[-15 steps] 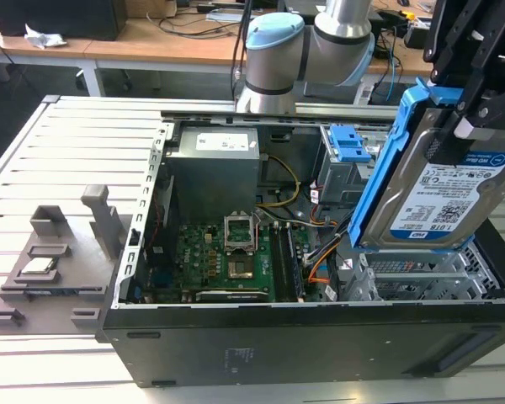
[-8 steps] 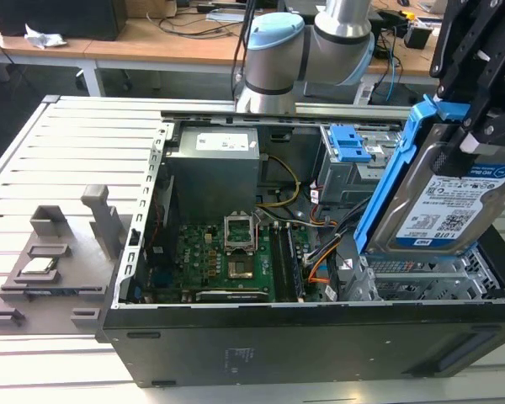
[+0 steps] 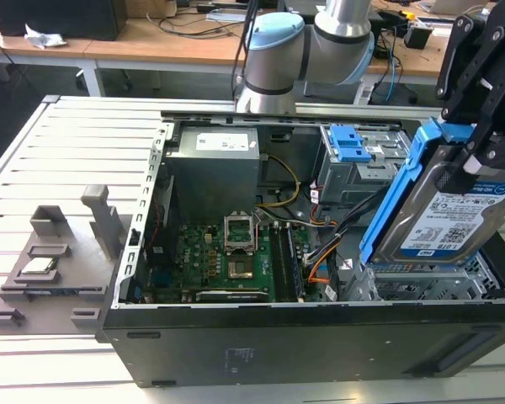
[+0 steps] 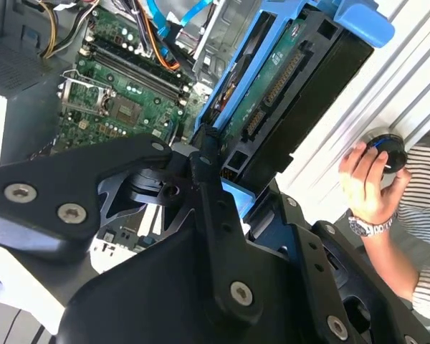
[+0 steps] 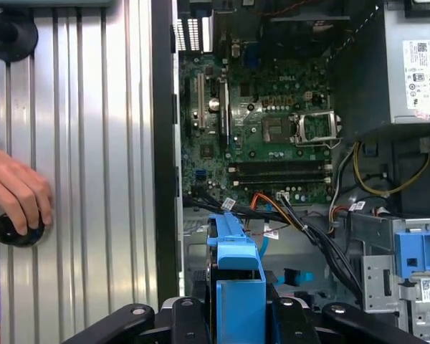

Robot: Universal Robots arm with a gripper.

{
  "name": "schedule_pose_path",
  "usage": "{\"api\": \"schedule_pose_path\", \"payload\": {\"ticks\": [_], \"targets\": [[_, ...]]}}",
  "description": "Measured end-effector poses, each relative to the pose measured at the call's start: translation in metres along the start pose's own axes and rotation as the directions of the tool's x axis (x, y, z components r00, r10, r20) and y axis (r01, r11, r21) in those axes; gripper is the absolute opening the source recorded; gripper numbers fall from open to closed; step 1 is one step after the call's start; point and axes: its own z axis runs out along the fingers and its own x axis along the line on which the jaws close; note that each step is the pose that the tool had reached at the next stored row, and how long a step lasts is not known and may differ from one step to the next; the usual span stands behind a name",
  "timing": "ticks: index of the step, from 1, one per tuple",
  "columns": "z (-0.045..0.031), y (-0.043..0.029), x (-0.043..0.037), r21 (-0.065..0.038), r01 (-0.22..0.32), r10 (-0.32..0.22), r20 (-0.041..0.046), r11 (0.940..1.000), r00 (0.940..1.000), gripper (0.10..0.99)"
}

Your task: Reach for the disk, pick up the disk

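Gripper [image 3: 475,143] squeezed tight on disk [image 3: 442,215], black fingers [image 4: 208,193] on both sides. Disk in air, tilted, above open computer case [image 3: 236,353], over its drive bay corner. Green board [image 3: 227,261] lower down inside case. Person's hand [image 4: 365,183] on black knob [image 4: 385,147] beside case.

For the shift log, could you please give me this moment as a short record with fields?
gripper: in the exterior view, gripper shut on the disk
disk state: lifted clear of the bay, tilted, blue carrier around it
case: open computer case, motherboard exposed
person: a hand on a black knob beside the case
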Motion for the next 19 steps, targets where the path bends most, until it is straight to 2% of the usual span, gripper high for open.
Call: {"api": "schedule_pose_path", "payload": {"ticks": [3, 9, 12, 19], "targets": [[0.0064, -0.0127, -0.0034, -0.003, 0.007, -0.007, -0.0006, 1.0, 1.0, 0.369], [0.0146, -0.0204, -0.0093, -0.004, 0.019, -0.019, -0.0015, 0.9998, 0.9998, 0.369], [0.0211, -0.0219, -0.0102, -0.004, 0.02, -0.02, -0.0015, 0.9998, 0.9998, 0.369], [0.0212, -0.022, -0.0102, -0.004, 0.02, -0.02, -0.0015, 0.9998, 0.9998, 0.369]]}}
